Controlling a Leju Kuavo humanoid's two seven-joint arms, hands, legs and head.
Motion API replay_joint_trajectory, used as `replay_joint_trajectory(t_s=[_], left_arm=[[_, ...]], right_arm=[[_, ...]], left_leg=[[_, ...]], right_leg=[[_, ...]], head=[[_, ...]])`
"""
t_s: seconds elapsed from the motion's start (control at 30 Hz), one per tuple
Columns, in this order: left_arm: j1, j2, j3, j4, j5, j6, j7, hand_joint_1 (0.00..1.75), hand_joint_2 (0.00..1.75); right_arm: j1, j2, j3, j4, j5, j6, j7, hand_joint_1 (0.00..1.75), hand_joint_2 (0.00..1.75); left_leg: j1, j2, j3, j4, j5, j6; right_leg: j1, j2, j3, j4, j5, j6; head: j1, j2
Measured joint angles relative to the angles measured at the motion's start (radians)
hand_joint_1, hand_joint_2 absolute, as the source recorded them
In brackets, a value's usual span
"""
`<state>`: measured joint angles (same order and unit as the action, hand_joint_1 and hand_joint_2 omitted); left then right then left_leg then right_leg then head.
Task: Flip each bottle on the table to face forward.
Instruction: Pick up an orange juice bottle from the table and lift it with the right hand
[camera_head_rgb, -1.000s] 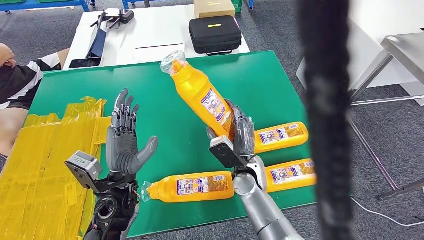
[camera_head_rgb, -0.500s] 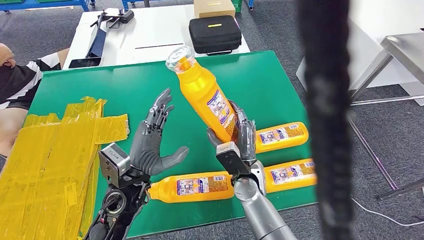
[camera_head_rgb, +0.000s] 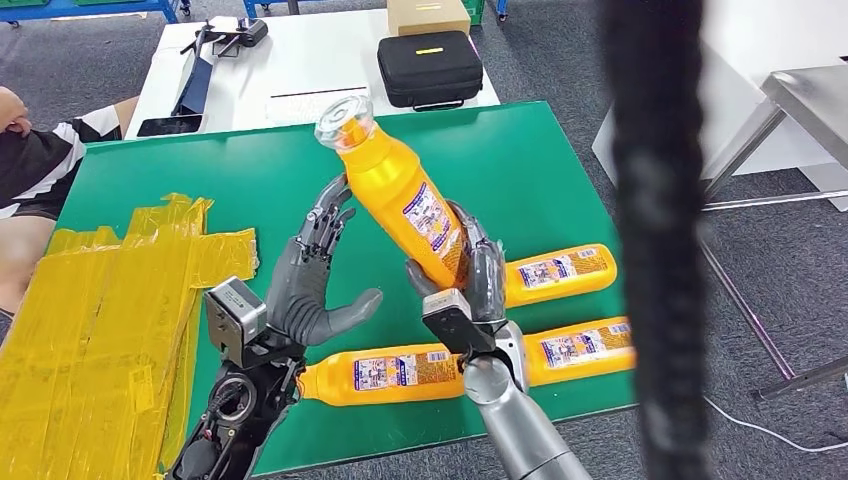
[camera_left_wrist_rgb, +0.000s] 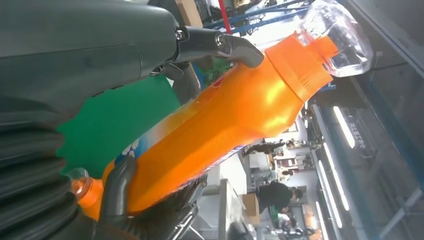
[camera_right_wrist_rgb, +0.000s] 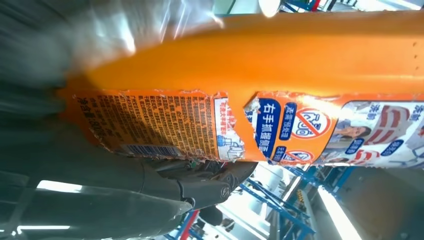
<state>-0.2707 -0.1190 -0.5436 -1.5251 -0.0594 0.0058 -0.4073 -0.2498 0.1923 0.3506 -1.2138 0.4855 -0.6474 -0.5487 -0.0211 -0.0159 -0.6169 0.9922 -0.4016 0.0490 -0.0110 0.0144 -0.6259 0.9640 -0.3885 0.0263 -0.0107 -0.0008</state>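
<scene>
My right hand (camera_head_rgb: 470, 285) grips the base of an orange bottle (camera_head_rgb: 400, 200) with a clear cap, holding it above the green table (camera_head_rgb: 520, 160), tilted up and to the left. Its torn label shows in the right wrist view (camera_right_wrist_rgb: 280, 65), over the hand (camera_right_wrist_rgb: 100, 200). My left hand (camera_head_rgb: 305, 285) is spread beside the bottle, fingertips near its shoulder and thumb held low. In the left wrist view, the fingers (camera_left_wrist_rgb: 240, 50) reach along the bottle (camera_left_wrist_rgb: 225, 120); contact is unclear. Three more orange bottles lie flat: one at the front (camera_head_rgb: 385, 372) and two at the right (camera_head_rgb: 560, 272), (camera_head_rgb: 580, 350).
A patch of yellow tape (camera_head_rgb: 100, 320) covers the table's left part. A person in a striped sleeve (camera_head_rgb: 40, 160) sits at the left. Behind stands a white table (camera_head_rgb: 290, 60) with a black case (camera_head_rgb: 430, 68). A dark blurred post (camera_head_rgb: 650, 240) crosses the right foreground.
My left hand has swung right towards the held bottle, its fingers now close to the bottle's shoulder. The bottle has shifted slightly left in my right hand.
</scene>
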Motion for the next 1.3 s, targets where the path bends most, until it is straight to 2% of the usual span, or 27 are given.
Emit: replay_joint_trajectory(t_s=[0.43,0.63,0.9,1.17,1.2,1.3], left_arm=[[-0.026,-0.008,0.011,0.047,0.104,-0.042,0.019,0.00,1.75],[-0.045,-0.016,0.024,0.086,0.157,-0.058,0.040,0.00,1.75],[-0.051,-0.018,0.041,0.126,0.186,-0.058,0.042,0.00,1.75],[-0.051,-0.018,0.052,0.174,0.204,-0.039,0.016,0.00,1.75],[-0.051,-0.018,0.053,0.177,0.205,-0.037,0.014,0.27,1.75],[-0.051,-0.019,0.056,0.183,0.210,-0.023,0.010,1.58,1.75]], right_arm=[[-0.001,0.003,0.057,0.018,0.079,-0.043,0.003,1.75,1.75],[-0.010,0.005,0.141,0.069,0.107,-0.044,-0.003,1.75,1.75],[-0.025,0.008,0.211,0.115,0.112,-0.035,0.003,1.75,1.75],[-0.038,0.007,0.236,0.161,0.098,-0.032,0.004,1.75,1.75],[-0.041,0.007,0.238,0.167,0.097,-0.032,0.004,1.75,1.75],[-0.049,0.007,0.242,0.179,0.093,-0.030,0.005,1.75,1.75]], left_leg=[[0.000,0.000,0.000,0.000,0.000,0.000],[0.000,0.000,0.000,0.000,0.000,0.000],[0.000,0.000,0.000,0.000,0.000,0.000],[0.000,0.000,0.000,0.000,0.000,0.000],[0.000,0.000,0.000,0.000,0.000,0.000],[0.000,0.000,0.000,0.000,0.000,0.000]], right_leg=[[0.000,0.000,0.000,0.000,0.000,0.000],[0.000,0.000,0.000,0.000,0.000,0.000],[0.000,0.000,0.000,0.000,0.000,0.000],[0.000,0.000,0.000,0.000,0.000,0.000],[0.000,0.000,0.000,0.000,0.000,0.000],[0.000,0.000,0.000,0.000,0.000,0.000]], head=[[0.000,0.000],[0.000,0.000],[0.000,0.000],[0.000,0.000],[0.000,0.000],[0.000,0.000]])
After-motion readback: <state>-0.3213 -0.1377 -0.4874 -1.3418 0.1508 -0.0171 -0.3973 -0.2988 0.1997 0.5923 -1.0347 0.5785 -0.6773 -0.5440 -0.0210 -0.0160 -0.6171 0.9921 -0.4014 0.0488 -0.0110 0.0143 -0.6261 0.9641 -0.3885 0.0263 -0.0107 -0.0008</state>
